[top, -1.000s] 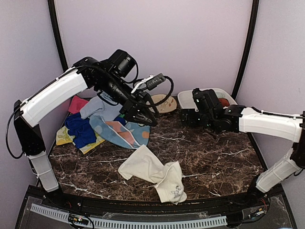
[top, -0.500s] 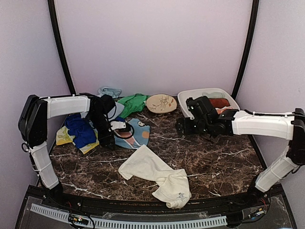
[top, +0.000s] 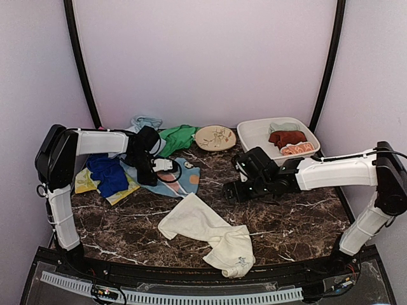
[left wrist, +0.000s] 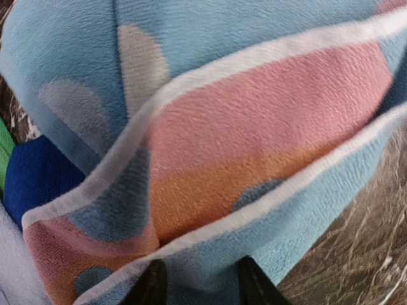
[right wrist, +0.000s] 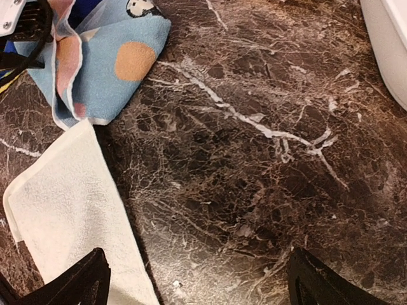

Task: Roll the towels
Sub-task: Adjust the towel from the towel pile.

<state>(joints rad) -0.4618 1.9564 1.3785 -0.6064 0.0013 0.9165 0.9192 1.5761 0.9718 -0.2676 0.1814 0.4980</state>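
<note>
Blue dotted towel (top: 184,175) at ten o'clock: left gripper (left wrist: 200,286) now pinches it | right gripper (right wrist: 203,283) comes nearer, wide, empty | we can't begin rolling yet.

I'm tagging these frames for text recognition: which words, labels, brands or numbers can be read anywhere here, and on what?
No readable text in any view.
The white towel has a small dark print near its corner, too small to tell whether it holds letters.
The light blue towel has a small black-and-white figure, a picture rather than lettering.
</note>
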